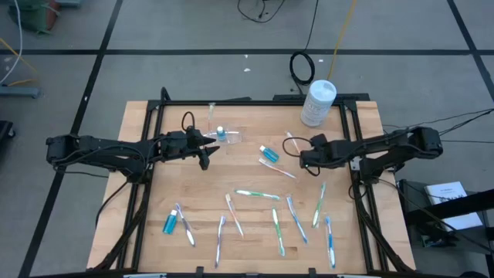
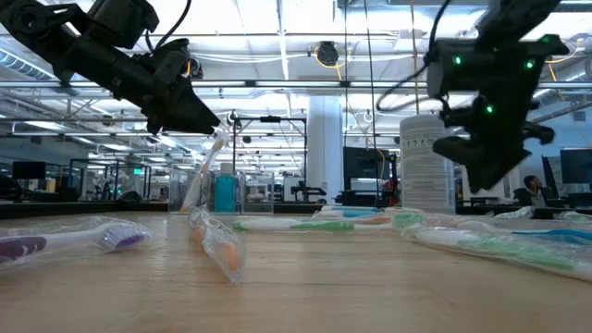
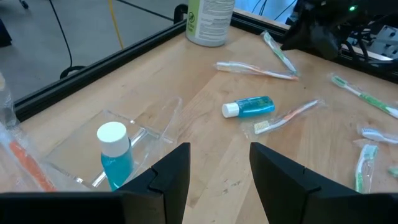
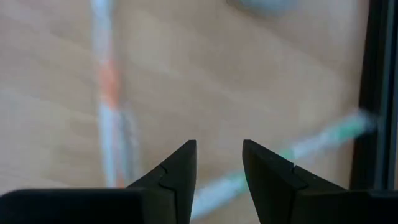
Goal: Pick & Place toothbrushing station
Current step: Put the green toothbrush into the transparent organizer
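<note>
- The light wooden table top [image 1: 255, 193] with its black frame fills the middle of the high view and carries everything below.
- My 2 dark arms reach in from either side, both raised above the wood in the low view.
- The white round lidded tub [image 1: 317, 102] with a printed label stands upright at the far edge, on my right-hand side.
- My left gripper [image 1: 207, 148] hovers just beside the clear plastic holder with slots, the toothbrushing station [image 3: 93, 149]; the fingers [image 3: 171, 174] are parted with a plain gap and hold nothing.
- My right gripper [image 1: 302, 158] hangs over the right half of the table, near the tub; its fingers [image 4: 177, 171] are also spread, with nothing between them.
- The station lies flat on the wood toward the far left of the table, with 1 small blue bottle with a white cap [image 3: 114, 155] standing upright in it and an orange-handled toothbrush [image 2: 199, 180] leaning up from it.
- A second small blue bottle with a white cap [image 1: 268, 154] lies on its side between my 2 grippers.
- A third blue bottle [image 1: 170, 223] lies near the front left corner.
- Many wrapped toothbrushes with green, blue and purple handles [image 1: 278, 230] are scattered across the near half of the table.
</note>
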Controlling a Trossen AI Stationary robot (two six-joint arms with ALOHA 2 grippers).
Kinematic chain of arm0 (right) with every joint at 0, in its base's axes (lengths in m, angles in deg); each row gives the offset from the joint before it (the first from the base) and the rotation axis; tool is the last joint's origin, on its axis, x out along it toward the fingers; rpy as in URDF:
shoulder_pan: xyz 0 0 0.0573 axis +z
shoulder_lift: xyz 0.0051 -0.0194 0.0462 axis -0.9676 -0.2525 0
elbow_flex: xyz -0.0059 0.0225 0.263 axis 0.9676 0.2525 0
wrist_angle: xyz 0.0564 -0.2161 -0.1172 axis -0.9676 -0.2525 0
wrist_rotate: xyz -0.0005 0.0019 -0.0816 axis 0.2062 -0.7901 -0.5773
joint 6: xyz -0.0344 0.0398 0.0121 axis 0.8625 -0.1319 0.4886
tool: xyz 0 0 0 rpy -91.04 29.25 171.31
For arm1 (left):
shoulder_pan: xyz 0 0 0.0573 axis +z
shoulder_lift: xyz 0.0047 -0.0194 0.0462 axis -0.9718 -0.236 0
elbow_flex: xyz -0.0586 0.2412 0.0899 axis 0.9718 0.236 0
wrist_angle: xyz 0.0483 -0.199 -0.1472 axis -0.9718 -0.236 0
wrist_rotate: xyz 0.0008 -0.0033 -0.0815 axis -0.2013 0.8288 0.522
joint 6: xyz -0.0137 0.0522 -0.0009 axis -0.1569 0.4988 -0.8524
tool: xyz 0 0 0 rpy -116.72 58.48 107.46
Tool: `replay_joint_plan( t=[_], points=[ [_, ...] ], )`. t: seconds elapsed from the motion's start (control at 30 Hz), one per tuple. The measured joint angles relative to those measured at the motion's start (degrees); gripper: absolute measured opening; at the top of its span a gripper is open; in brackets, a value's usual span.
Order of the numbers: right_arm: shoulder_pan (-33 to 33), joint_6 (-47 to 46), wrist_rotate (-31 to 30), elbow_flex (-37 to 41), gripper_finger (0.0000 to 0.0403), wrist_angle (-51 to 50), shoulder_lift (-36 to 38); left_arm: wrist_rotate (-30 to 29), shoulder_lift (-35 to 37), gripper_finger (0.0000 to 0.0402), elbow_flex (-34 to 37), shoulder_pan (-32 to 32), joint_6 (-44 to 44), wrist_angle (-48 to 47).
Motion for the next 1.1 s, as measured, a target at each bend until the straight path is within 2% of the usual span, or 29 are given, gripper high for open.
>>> replay_joint_plan(
  t=[0.07,0.57,0.73,0.97,1.1],
  points=[
    [-1.4,-1.1,2.3,1.5,0.0125,-0.6,0.0,0.0,0.0,0.0172,0.0,0.0,0.2,0.0],
    [-9.7,-9.0,2.6,4.8,0.0125,-0.5,0.0,0.0,0.0,0.0172,0.0,0.0,0.6,0.0],
    [-9.9,-22.9,2.2,9.6,0.0125,5.5,0.0,0.0,0.0,0.0172,0.0,0.0,0.6,0.0],
    [-10.2,-23.4,0.9,15.2,0.0125,13.6,0.2,0.0,0.0,0.0172,0.0,0.0,0.6,0.0],
    [-10.0,-19.4,-1.1,16.1,0.0107,16.2,0.2,-0.1,0.0,0.0173,0.0,0.1,1.6,0.0]
  ],
)
